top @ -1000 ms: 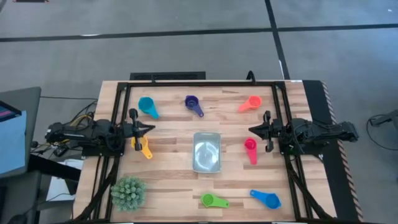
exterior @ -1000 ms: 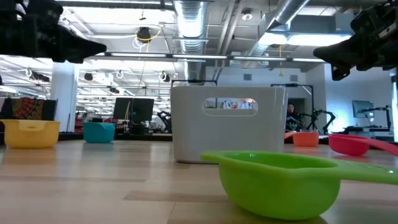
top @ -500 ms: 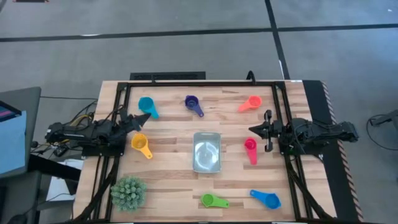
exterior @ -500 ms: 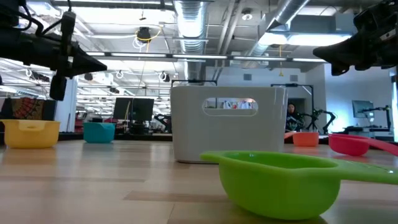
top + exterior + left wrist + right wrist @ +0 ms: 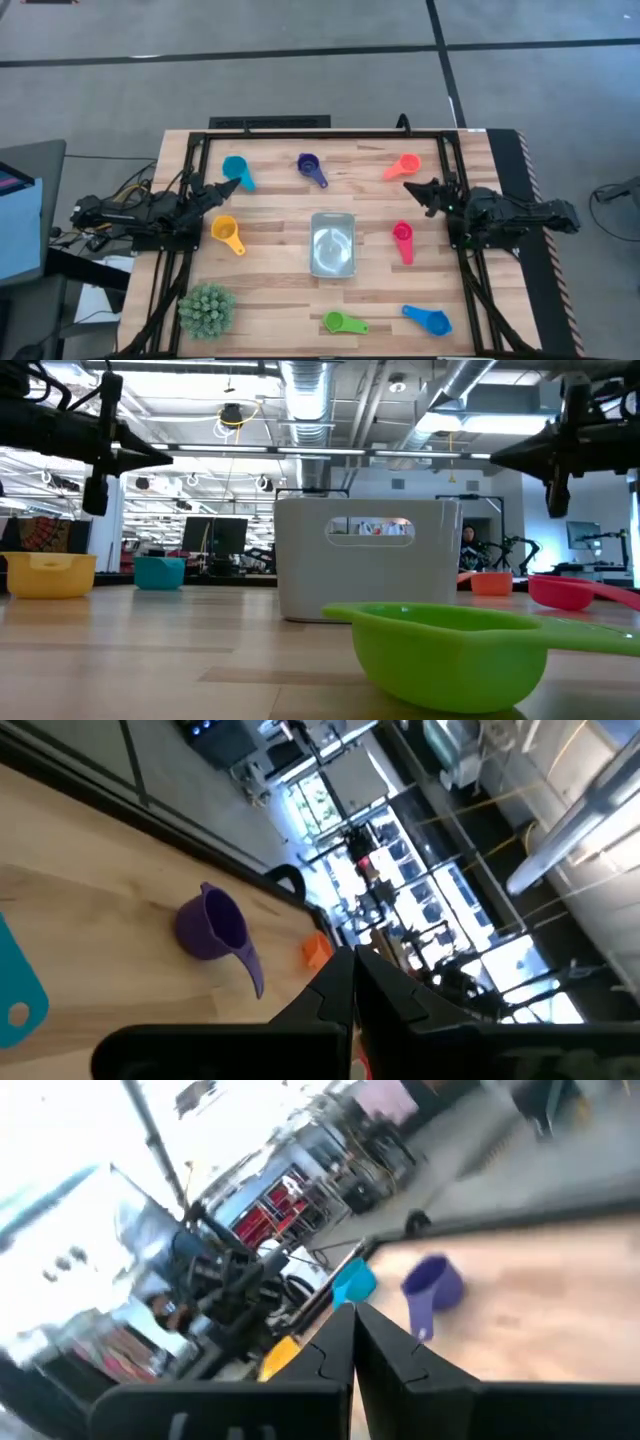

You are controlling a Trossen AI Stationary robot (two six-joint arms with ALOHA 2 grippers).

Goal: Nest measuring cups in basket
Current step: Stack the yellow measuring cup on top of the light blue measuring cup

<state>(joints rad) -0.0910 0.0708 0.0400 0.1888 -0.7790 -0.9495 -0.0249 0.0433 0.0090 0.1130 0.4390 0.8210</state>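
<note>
I see the small pale grey rectangular plastic basket [image 5: 332, 245] at table centre, holding no cups. My left gripper [image 5: 232, 184] hovers at nine o'clock by the teal plastic scoop [image 5: 237, 170], fingers pressed together; my right gripper [image 5: 410, 187] hovers at three o'clock below the orange plastic scoop [image 5: 402, 166], fingers likewise together.

On the bench [image 5: 270, 215], the basket [image 5: 332, 244] sits mid-board with seven cups scattered around it: teal [image 5: 237, 170], purple [image 5: 310, 167], orange [image 5: 403, 166], yellow [image 5: 227, 233], pink [image 5: 403, 240], green [image 5: 343, 322], blue [image 5: 427, 319]. A plant ball [image 5: 206, 309] sits near the front-left corner.
</note>
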